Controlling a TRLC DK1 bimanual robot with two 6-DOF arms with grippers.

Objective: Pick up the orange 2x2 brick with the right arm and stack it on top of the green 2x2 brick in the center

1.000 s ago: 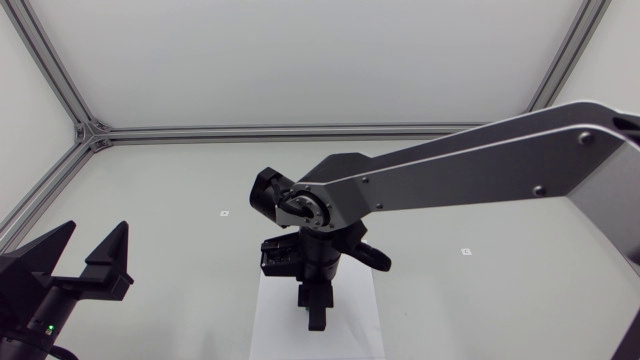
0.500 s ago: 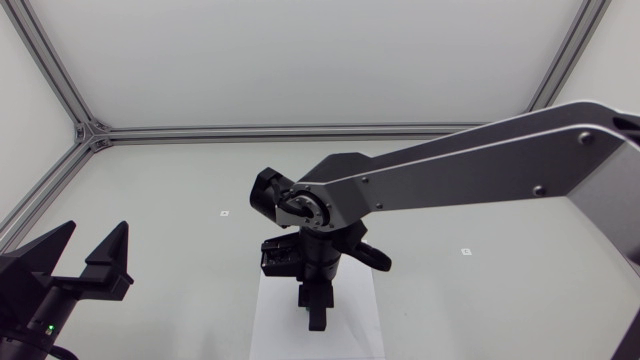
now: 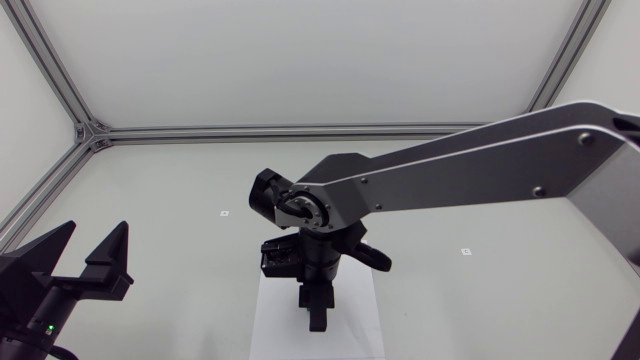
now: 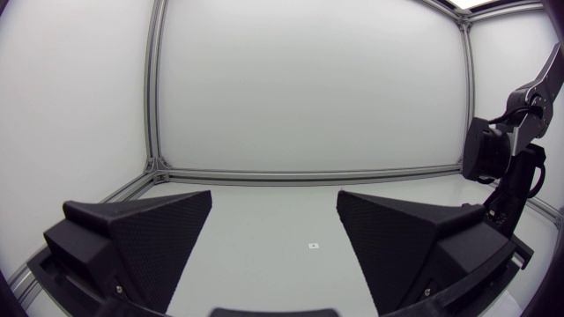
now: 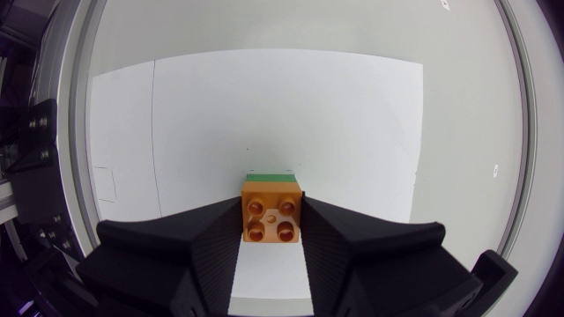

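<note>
Right wrist view alone shows orange brick (image 5: 271, 218).

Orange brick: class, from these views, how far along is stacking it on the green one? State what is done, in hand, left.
Done: the orange brick is clamped from both sides in the right gripper. In hand: it sits over the green brick, whose edge shows just beyond it; whether it is pressed home cannot be seen. Left: seat it if needed, open the gripper, withdraw.

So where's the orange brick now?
In the right wrist view, the orange brick is gripped in the right claw, with the green brick showing just beyond it, over the white sheet.
</note>
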